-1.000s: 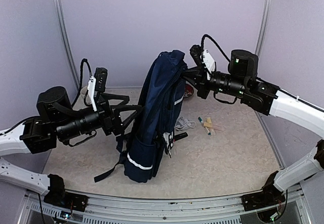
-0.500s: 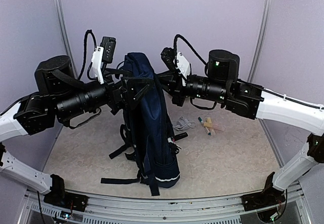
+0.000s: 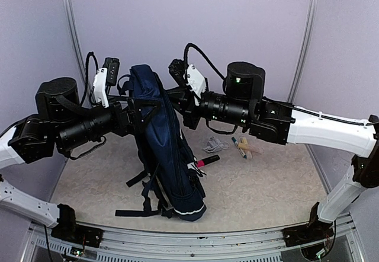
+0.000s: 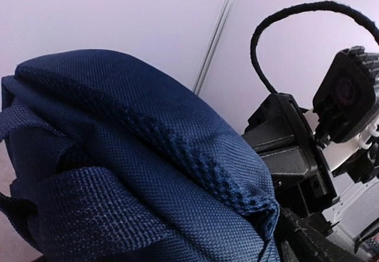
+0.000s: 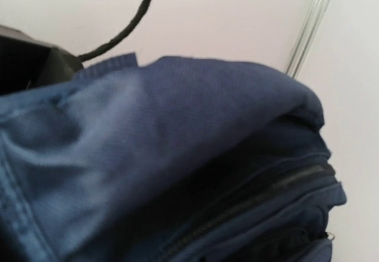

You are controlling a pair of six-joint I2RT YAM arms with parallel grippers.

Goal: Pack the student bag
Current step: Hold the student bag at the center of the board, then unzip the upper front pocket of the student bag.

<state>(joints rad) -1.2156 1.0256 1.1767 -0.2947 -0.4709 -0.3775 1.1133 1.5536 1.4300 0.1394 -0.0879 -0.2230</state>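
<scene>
The student bag (image 3: 169, 155) stands mid-frame, top pinched by the closed right gripper (image 3: 173, 96); the left gripper (image 3: 142, 105) is almost fully open (marker (image 3: 207, 160) and pens (image 3: 238, 146) lie unpacked, centre-right table (image 3: 266, 182)).

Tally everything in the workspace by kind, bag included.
Navy student bag: 1
Pens or markers: 2, a pink-and-black marker and a teal-tipped pen
Grey-white tangle, possibly a cord: 1
Pale beige cluster: 1, pieces too small to separate
Total: 5
</scene>
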